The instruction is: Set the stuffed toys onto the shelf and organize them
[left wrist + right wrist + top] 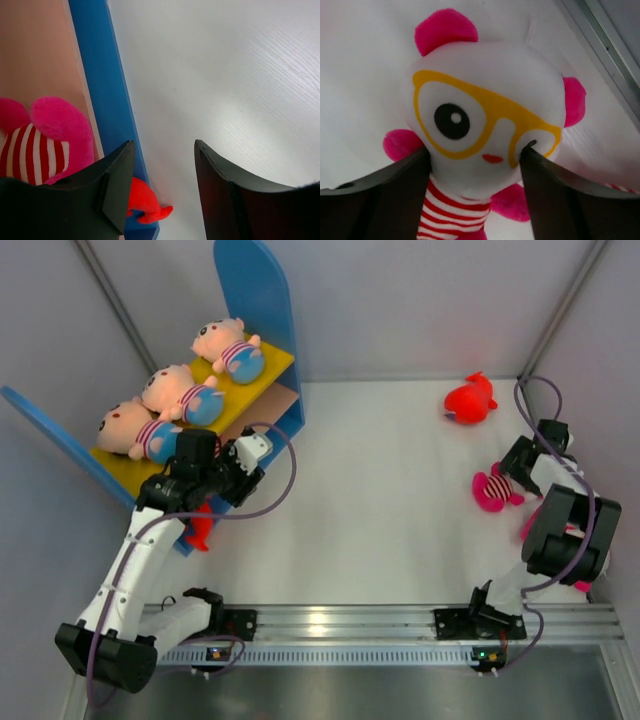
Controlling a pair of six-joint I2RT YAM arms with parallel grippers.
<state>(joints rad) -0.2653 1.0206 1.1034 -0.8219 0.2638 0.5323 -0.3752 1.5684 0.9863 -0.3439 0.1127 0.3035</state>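
Lying in a row on the yellow upper board of the shelf, which stands toward ten o'clock in the overhead view, are three peach-faced dolls in striped shirts and blue pants, heads pointing roughly to nine o'clock. The left tool hangs at the shelf's lower front corner with its fingers apart and only bare white desk between them. Its wrist camera shows a pink-footed doll in red and white stripes on the tan lower board at nine o'clock of the tool. A scrap of red-orange plush pokes out from the lower board over its blue front edge, at about seven o'clock. Out on the desk toward two o'clock of the overhead view lies the red plush, well apart from both arms. At three o'clock the right tool straddles the white-faced doll, which lies on its back on the desk with yellow glasses, pink ears and a striped shirt. One finger meets its cheek and the other touches the rim of the glasses, but whether they already pinch the head or merely flank it I cannot tell. Another bit of pink plush shows just beside the right arm, mostly hidden.
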